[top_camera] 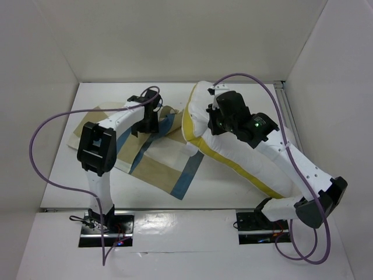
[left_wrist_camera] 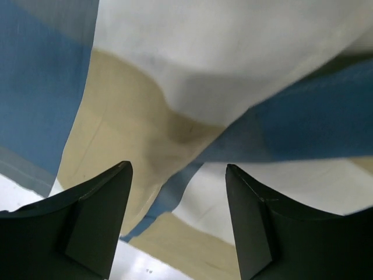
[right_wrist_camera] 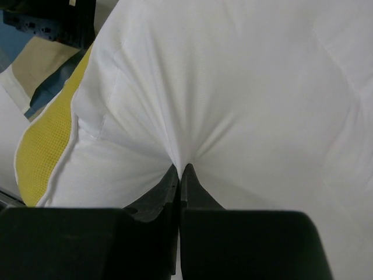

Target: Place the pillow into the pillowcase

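Note:
The white pillow [top_camera: 245,157] with a yellow band lies across the right half of the table, its upper end raised. My right gripper [right_wrist_camera: 181,169] is shut on a pinch of the pillow [right_wrist_camera: 233,87] cover, which puckers at the fingertips. The checked pillowcase [top_camera: 157,160] in blue, tan and cream lies flat left of the pillow, its right edge lifted near the pillow's end. My left gripper [left_wrist_camera: 178,166] hangs open just above the pillowcase [left_wrist_camera: 145,116], with folded cloth below its spread jaws and nothing gripped. From the top, the left gripper [top_camera: 150,121] is at the case's upper edge.
White walls enclose the table on the left, back and right. A metal rail [top_camera: 287,111] runs along the right side. Purple cables [top_camera: 46,146] loop above both arms. Bare table [top_camera: 64,175] lies left of the pillowcase.

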You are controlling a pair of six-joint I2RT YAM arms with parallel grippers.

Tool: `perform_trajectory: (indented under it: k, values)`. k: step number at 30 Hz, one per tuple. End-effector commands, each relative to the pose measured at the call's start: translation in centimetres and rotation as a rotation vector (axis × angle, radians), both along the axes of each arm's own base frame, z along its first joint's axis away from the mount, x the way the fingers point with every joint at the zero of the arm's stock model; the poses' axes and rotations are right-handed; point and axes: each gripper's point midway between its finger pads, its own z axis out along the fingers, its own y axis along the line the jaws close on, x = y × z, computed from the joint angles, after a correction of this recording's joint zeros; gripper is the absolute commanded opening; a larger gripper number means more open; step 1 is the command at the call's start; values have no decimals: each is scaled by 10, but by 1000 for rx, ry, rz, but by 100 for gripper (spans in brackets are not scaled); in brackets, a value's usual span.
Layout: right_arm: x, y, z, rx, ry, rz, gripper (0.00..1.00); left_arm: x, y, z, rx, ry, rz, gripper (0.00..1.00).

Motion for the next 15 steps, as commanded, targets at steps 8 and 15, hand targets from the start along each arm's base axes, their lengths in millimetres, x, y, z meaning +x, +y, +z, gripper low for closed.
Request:
perform_trajectory:
  k: [8, 15]
  values:
    - [18, 3, 25, 18, -77, -4, 0, 30, 17, -13, 66, -5, 14, 63]
    - [24, -4, 34, 9, -106, -34, 0, 37, 35, 4, 97, -30, 62, 27]
